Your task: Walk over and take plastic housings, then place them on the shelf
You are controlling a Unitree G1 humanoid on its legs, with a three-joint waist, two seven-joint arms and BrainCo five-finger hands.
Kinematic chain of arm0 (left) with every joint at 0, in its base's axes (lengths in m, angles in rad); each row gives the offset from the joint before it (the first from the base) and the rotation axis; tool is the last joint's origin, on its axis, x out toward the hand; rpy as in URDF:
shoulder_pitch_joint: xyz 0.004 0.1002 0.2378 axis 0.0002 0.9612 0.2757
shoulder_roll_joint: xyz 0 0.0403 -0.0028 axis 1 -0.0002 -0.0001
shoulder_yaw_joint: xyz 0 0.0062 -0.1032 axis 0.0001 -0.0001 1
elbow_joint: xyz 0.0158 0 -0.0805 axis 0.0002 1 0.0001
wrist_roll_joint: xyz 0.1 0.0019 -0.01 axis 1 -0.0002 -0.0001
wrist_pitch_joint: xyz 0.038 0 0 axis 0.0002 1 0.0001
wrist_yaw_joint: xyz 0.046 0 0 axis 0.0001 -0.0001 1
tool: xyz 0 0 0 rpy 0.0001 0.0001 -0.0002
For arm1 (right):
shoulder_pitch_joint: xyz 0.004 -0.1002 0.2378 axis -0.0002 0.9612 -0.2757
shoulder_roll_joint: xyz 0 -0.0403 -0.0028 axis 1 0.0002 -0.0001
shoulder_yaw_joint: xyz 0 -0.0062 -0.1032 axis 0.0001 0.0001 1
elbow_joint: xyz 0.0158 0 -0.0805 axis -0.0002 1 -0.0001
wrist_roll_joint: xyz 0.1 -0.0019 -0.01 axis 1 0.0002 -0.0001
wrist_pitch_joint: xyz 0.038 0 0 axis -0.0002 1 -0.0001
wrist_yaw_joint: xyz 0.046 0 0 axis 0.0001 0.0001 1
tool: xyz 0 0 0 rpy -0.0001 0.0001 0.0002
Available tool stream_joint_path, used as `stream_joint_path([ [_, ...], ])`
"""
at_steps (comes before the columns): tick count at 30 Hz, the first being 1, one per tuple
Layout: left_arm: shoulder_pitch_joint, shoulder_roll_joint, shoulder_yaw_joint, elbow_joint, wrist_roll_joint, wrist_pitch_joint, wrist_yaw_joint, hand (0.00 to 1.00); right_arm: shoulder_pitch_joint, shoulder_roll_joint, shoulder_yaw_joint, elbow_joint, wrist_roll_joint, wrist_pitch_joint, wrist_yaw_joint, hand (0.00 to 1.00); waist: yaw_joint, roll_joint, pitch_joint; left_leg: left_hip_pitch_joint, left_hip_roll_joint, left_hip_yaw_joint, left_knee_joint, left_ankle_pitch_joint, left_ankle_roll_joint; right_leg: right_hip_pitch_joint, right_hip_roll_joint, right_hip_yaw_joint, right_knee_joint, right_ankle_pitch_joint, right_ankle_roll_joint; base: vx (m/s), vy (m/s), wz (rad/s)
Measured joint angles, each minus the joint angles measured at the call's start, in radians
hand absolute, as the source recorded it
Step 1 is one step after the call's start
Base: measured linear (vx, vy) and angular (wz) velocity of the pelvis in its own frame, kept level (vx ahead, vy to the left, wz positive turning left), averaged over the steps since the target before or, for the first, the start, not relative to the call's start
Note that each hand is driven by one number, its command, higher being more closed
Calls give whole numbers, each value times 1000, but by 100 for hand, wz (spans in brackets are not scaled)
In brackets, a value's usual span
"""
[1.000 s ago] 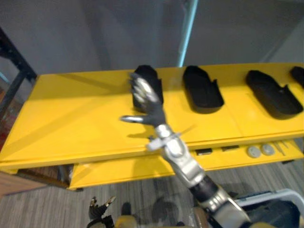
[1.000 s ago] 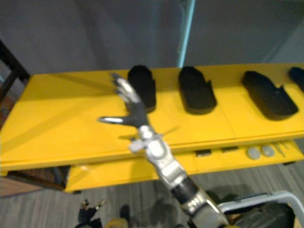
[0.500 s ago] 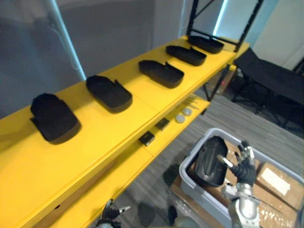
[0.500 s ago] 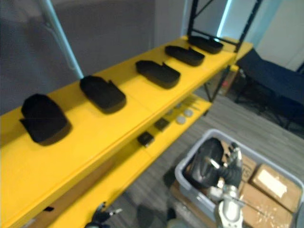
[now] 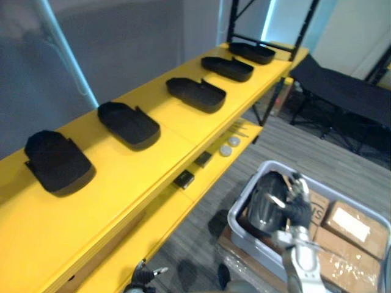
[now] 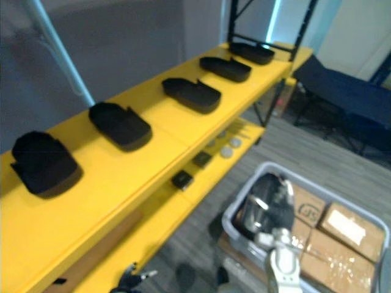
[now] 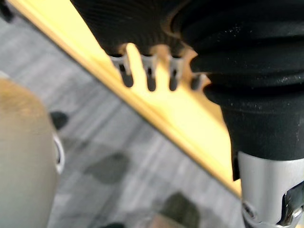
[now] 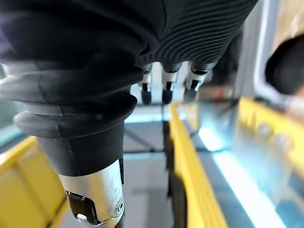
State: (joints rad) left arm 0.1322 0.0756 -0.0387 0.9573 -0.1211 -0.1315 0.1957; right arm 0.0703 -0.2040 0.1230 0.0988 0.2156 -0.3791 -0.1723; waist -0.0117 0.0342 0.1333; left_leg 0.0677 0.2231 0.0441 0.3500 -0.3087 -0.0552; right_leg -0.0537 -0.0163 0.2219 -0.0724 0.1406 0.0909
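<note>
1. Right arm: it enters from the lower right and reaches over the grey bin [image 5: 240, 206] on the floor. The right hand [image 5: 298, 209] is raised, palm toward the shelf, its fingers [image 5: 297, 184] upright and loosely spread, with nothing clasped.
2. Task item: a black plastic housing [image 5: 263, 204] stands on edge inside the bin, just beside the right hand on the thumb side. The thumb points at it; we cannot tell whether it touches.
3. Left hand [image 5: 142, 278]: it hangs low beside the yellow shelf [image 5: 153, 165], fingers relaxed and holding nothing.
4. Shelf: 5 further housings lie in a row on the top level, well apart from both hands, from the nearest housing [image 5: 58, 162] to the farthest housing [image 5: 252, 52].
5. Cardboard boxes [image 5: 351, 223] lie just beside the bin housing.
</note>
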Motion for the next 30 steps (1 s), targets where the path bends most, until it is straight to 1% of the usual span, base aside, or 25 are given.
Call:
stream_joint_path([
  [1, 6, -4, 0, -6, 0, -5, 0, 0, -24, -12, 9, 6, 0, -1, -1, 0, 9, 17, 1, 1, -2, -23, 3, -34, -3, -14, 5, 3, 0, 2, -2, -200, 296, -114],
  [2, 9, -6, -1, -8, 0, -13, 0, 0, -58, -20, 23, 7, 0, -9, -3, 0, 11, 34, 8, 2, -13, -37, -12, -96, -31, -39, 7, -4, -1, 15, -6, -229, 348, -83],
  [3, 4, 4, 15, -15, -13, -23, 0, 0, -78, -13, 41, 9, 2, -9, -6, 0, 21, 15, 23, 0, -45, -15, 1, -99, -52, -49, -25, -4, -1, 42, -2, -220, 343, -64],
  [5, 5, 29, 20, -13, -18, -39, 1, 0, -77, -10, 66, 11, -1, -9, -23, 0, 27, -12, 41, -5, -72, -1, 34, -109, -43, -50, -51, -9, 4, 57, 4, -113, 265, -26],
  [6, 8, 44, 17, -7, -15, -41, 0, 0, -74, -5, 67, 13, -1, -9, -47, 0, 23, -17, 42, -19, -75, -8, 68, -127, -41, -53, -55, -22, 14, 59, 6, -33, 198, -2],
  [8, 3, 45, 17, -4, 12, -41, -1, 0, -73, -2, 57, 25, 9, -9, -93, 0, 25, -23, 49, -34, -75, -18, 126, -157, -40, -56, -49, -30, 35, 69, 19, 11, 153, -6],
  [10, -5, 46, 16, -7, 20, -41, -1, 0, -58, 7, 53, 31, 35, -9, -115, 0, 24, -5, 79, -31, -77, -34, 176, -178, -35, -62, -40, -31, 81, 69, 19, 6, 151, -25],
  [12, -4, 42, 16, -7, 20, -37, -3, 0, -9, 37, 50, 30, 51, -9, -106, 0, 24, 0, 85, -11, -86, -7, 178, -182, -29, -76, -44, -63, 122, 70, 20, 6, 113, -38],
  [13, -2, 43, 19, -11, 23, -27, -3, 0, 50, 64, 50, 28, 57, -9, -79, 0, 22, -4, 86, 12, -98, 3, 180, -182, -28, -66, -54, -132, 124, 95, 19, 1, 62, -47],
  [15, -1, 42, 29, -33, 22, -12, -1, 0, 85, 73, 58, 29, 65, -8, -41, 0, 19, -8, 89, 17, -107, 18, 171, -161, 15, -74, -50, -157, 96, 190, -36, -65, 56, -56],
  [16, 0, 31, 48, -41, 15, -10, 0, 0, 84, 79, 62, 26, 65, -9, -14, 0, 19, 11, 91, 22, -81, 29, 114, -142, 41, -97, -38, -200, 113, 206, -98, -160, 47, -27],
  [17, -15, 37, 60, -42, 8, -10, 2, 0, 82, 91, 59, 27, 66, -11, -2, 0, 4, -2, 98, 21, -78, 29, 73, -113, 30, -133, -53, -275, 307, 45, -123, -153, 24, -5],
  [18, -14, 40, 70, -42, 1, -6, 9, 0, 80, 93, 69, 28, 67, -11, 1, 0, 5, -9, 95, 22, -70, 25, 56, -93, 26, -139, -67, -324, 436, -43, -145, -97, 7, 26],
  [19, -9, 43, 76, -42, -1, 1, 15, 0, 76, 93, 78, 28, 68, -13, 0, 0, 7, -10, 94, 22, -62, 24, 55, -86, 23, -138, -76, -352, 504, -81, -162, 0, 0, 0],
  [20, 12, 47, 91, -44, -16, 4, 21, 0, 61, 97, 102, 30, 67, -14, -3, 0, 28, -16, 90, 15, -53, 35, 71, -84, 20, -136, -104, -391, 595, -111, -186, -41, 11, -43],
  [21, 37, 52, 126, -49, -32, 11, 23, 0, 43, 107, 127, 43, 65, -14, -9, 0, 41, -43, 76, -16, -59, 59, 106, -85, 19, -153, -107, -437, 580, -75, -193, -86, 17, -65],
  [22, 48, 42, 145, -48, -34, 16, 23, 0, 27, 111, 136, 50, 63, -13, -19, 0, 53, -32, 77, -36, -51, 56, 111, -77, 28, -159, -96, -456, 548, -42, -228, -189, 5, -97],
  [23, 75, 24, 160, -38, -36, 24, 22, 0, 14, 121, 149, 56, 65, -12, -47, 0, 87, 7, 64, -37, -8, 71, 42, -36, 24, -127, -46, -444, 401, 14, -253, -167, -43, -75],
  [24, 103, 17, 167, -35, -35, 21, 22, 0, 6, 128, 150, 47, 66, -11, -63, 0, 78, -3, 66, -21, -16, 104, -34, -9, 0, -138, -95, -467, 512, -93, -245, -138, -46, -64],
  [25, 111, 25, 167, -32, -35, 22, 22, 0, 6, 133, 152, 48, 69, -7, -70, 0, 77, -22, 70, -20, -31, 116, -44, 11, 4, -129, -132, -467, 556, -134, -221, -62, -117, -53],
  [26, 155, 37, 183, -26, -38, 24, 22, 0, 11, 134, 162, 49, 76, 15, -75, 0, 90, -40, 61, -40, -25, 145, -40, 18, 1, -86, -179, -470, 556, -172, -169, -63, -107, -55],
  [27, 174, 38, 196, -25, -40, 23, 22, 0, 14, 135, 165, 49, 77, 25, -76, 0, 95, -47, 57, -50, -19, 162, -35, 20, -3, -67, -190, -471, 527, -164, -159, -56, -168, -77],
  [28, 198, 39, 219, -22, -59, 16, 21, 0, 17, 138, 169, 47, 86, 40, -77, 0, 108, -56, 52, -64, -11, 186, -24, 24, -9, -35, -202, -477, 465, -133, -122, -44, -177, -72],
  [29, 211, 40, 236, -4, -86, 1, 20, 0, 20, 144, 168, 47, 107, 58, -70, 0, 108, -70, 54, -89, -2, 211, -3, 26, -13, 7, -215, -494, 380, -84, -63, -74, -260, -75],
  [30, 203, 42, 242, 8, -105, -2, 19, 0, 20, 145, 163, 48, 129, 71, -67, 0, 107, -77, 60, -115, 7, 218, 17, 33, -26, 21, -203, -502, 314, -102, -17, -106, -324, -61],
])
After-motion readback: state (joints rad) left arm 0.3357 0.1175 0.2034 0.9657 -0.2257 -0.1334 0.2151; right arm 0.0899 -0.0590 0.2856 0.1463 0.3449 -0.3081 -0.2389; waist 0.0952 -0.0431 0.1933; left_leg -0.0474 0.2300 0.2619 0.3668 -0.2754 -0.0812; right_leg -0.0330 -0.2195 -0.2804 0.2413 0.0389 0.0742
